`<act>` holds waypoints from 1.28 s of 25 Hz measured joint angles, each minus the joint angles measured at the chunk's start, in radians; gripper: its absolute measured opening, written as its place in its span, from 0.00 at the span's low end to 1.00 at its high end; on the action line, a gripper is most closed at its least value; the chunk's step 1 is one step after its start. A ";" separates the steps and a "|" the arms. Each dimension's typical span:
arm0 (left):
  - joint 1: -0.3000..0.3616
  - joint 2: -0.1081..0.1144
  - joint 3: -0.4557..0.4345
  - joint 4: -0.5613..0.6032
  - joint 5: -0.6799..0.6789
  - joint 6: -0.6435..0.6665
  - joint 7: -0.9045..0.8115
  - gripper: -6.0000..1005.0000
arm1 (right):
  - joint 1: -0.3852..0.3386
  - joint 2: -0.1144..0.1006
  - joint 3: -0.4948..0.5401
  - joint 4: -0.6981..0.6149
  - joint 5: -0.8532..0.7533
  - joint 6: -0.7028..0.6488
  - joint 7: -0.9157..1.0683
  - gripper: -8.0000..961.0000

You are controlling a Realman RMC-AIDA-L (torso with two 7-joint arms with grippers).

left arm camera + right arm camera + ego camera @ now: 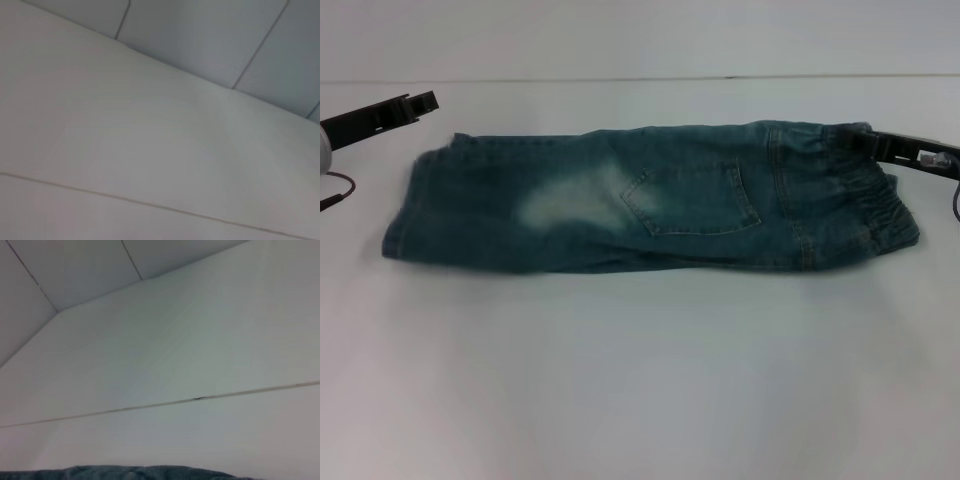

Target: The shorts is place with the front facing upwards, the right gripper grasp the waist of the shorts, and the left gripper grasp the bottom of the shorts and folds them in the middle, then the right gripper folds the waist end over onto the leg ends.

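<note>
The blue denim shorts (pixel 650 195) lie folded lengthwise on the white table (pixel 640 380), with a back pocket and a pale faded patch on top. The puckered waist (pixel 880 200) is at the right end and the leg ends (pixel 405 215) are at the left. My right gripper (pixel 868 143) reaches in from the right, its tip against the far corner of the waist. My left gripper (pixel 415 103) hovers beyond the far left corner of the shorts, apart from the cloth. A strip of denim (pixel 140 473) shows along the edge of the right wrist view.
A thin seam line (pixel 640 78) runs across behind the shorts within the white surface. The left wrist view shows only white surface (pixel 150 150) and wall panels. A dark cable (pixel 338 190) hangs at the left arm.
</note>
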 joint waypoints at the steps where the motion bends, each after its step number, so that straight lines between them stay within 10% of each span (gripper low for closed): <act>1: 0.002 0.000 0.002 -0.001 0.000 -0.009 0.000 0.15 | -0.003 0.000 -0.001 0.000 0.000 0.000 0.000 0.17; 14: 0.013 -0.010 0.003 0.003 -0.002 -0.012 0.003 0.64 | -0.017 -0.039 -0.083 -0.006 -0.003 -0.007 0.103 0.71; 23: 0.022 -0.011 0.004 0.014 -0.020 0.098 0.012 0.90 | -0.024 -0.072 -0.100 -0.065 -0.003 -0.119 0.167 0.88; 32: 0.070 -0.057 0.005 0.024 -0.171 0.260 0.256 0.93 | -0.038 -0.213 -0.131 -0.222 -0.079 -0.477 0.451 0.87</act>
